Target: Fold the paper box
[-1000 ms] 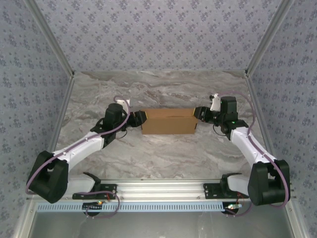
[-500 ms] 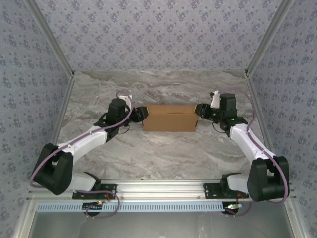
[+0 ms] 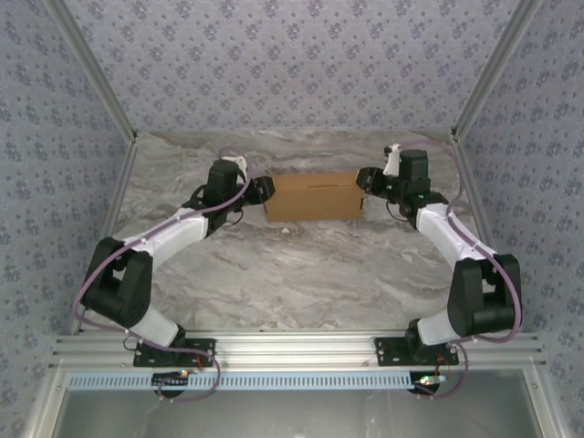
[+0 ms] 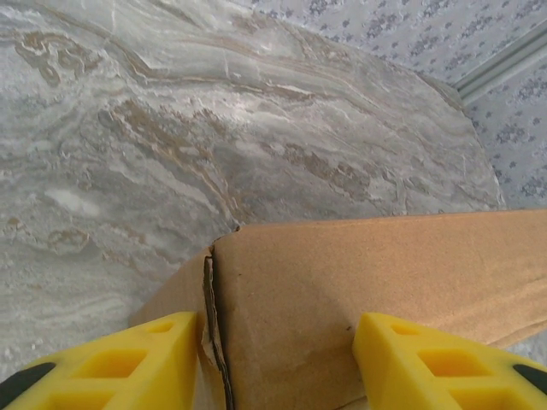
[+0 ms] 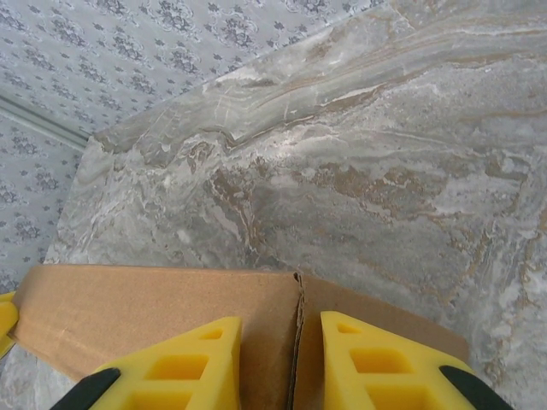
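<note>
The paper box (image 3: 315,197), plain brown cardboard folded up into a closed shallow block, lies across the marble table (image 3: 292,274) towards the back. My left gripper (image 3: 260,192) is at its left end and my right gripper (image 3: 367,180) at its right end. In the left wrist view the yellow fingers (image 4: 111,363) stand wide apart, open, with the box's corner and side seam (image 4: 342,282) between them. Seen from the right wrist, the right gripper (image 5: 280,359) is open by a narrower gap, straddling the end seam of the box (image 5: 154,307) without pinching it.
Patterned walls (image 3: 292,64) close in the back and both sides, with metal frame posts (image 3: 119,192) along the side edges. An aluminium rail (image 3: 292,351) carries the arm bases at the front. A small white speck (image 3: 290,230) lies just in front of the box.
The box has moved away towards the back wall, held between the two grippers, and both arms have stretched further out with it.
</note>
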`<state>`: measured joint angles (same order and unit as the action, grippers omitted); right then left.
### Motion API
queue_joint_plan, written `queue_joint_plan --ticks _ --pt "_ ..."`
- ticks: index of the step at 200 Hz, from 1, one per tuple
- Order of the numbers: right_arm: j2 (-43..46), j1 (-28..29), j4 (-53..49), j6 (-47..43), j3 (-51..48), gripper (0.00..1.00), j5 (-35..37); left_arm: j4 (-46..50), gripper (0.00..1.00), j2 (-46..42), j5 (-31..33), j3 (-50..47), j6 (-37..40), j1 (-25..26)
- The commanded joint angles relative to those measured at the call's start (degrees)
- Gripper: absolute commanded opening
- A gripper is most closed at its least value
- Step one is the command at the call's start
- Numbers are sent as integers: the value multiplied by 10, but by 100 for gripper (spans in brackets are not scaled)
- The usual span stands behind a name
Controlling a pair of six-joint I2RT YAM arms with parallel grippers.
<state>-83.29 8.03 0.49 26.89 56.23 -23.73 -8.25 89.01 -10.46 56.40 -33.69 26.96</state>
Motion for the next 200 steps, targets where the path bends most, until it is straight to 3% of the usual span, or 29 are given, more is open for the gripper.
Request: queue_joint_plan --ticks 1,200 --pt "-16 38 33 -14 23 27 -81 -19 51 19 -65 37 19 17" --pt "70 88 87 -79 -136 26 -1 -106 55 -36 -48 -130 -5 43"
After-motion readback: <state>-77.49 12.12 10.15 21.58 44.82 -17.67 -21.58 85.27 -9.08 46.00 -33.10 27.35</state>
